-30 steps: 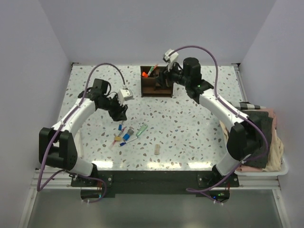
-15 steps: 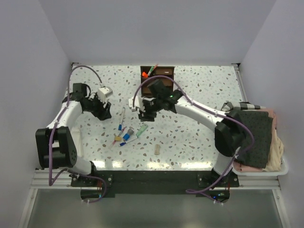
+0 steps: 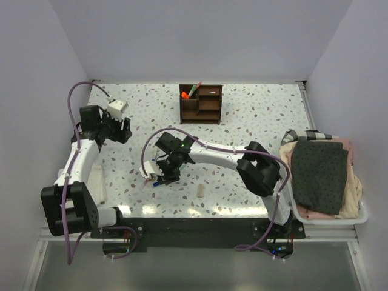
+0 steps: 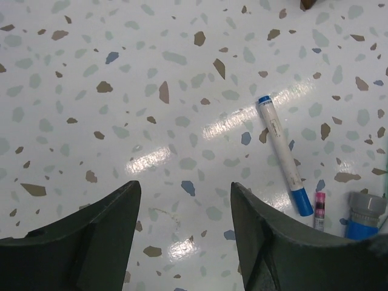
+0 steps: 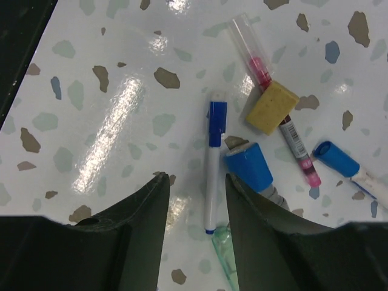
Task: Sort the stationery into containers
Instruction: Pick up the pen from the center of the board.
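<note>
Organizer box (image 3: 201, 103) upper centre of table (image 3: 260, 121); markers (image 3: 191, 92) in its upper-left compartment. Stationery cluster (image 5: 250, 167) centre-left, under right gripper (image 3: 162, 173). Lone block (image 3: 200, 191) lower right of cluster, apart. Cloth pile (image 3: 321, 173) far right. Left gripper (image 3: 118, 128) upper left.

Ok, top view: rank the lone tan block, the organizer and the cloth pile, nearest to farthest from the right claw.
1. Tan block, just right of the right claw.
2. Organizer, at the far side, middle.
3. Cloth pile, out at the right edge.
</note>
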### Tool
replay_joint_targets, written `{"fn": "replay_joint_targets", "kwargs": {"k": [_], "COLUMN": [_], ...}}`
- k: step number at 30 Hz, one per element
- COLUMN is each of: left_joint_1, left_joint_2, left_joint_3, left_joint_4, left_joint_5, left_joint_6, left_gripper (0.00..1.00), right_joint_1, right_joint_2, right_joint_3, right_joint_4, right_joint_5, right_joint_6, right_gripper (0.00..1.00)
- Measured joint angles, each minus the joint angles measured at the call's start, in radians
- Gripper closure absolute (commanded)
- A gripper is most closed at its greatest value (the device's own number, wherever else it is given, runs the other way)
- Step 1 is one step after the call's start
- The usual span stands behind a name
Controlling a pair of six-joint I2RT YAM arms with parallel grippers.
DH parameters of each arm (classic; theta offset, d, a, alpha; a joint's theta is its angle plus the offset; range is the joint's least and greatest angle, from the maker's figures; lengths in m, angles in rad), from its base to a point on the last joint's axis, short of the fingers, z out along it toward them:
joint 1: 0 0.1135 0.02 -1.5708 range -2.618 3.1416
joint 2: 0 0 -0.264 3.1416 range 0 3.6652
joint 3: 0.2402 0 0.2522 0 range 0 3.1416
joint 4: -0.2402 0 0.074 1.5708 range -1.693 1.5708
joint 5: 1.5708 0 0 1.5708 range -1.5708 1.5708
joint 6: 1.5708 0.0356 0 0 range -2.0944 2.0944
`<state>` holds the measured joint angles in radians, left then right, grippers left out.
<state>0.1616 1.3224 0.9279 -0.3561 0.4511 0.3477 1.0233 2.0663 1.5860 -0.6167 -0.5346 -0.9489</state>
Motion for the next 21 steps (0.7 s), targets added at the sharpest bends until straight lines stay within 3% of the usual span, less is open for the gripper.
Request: {"fn": "replay_joint_targets", "kwargs": {"k": [10,21], "left_joint_1": [0.002,0.002], "left_joint_2": [-0.036,-0.035], "left_joint_3": [-0.036,-0.039], "left_joint_4": [0.053,0.105], "left_joint_5": [-0.040,-0.040], "left_joint_6": [-0.050,-0.049], "left_gripper": [0.34,0.34], "right_joint_1": [0.066,0.092], "right_joint_2": [0.121,0.135], "right_joint_3": [0.161,0.171], "right_joint_4": [-0.010,-0.052], "right_joint_5": [0.063,0.084], "right_joint_6": [0.037,0.050], "right_gripper": [0.58,0.60]}}
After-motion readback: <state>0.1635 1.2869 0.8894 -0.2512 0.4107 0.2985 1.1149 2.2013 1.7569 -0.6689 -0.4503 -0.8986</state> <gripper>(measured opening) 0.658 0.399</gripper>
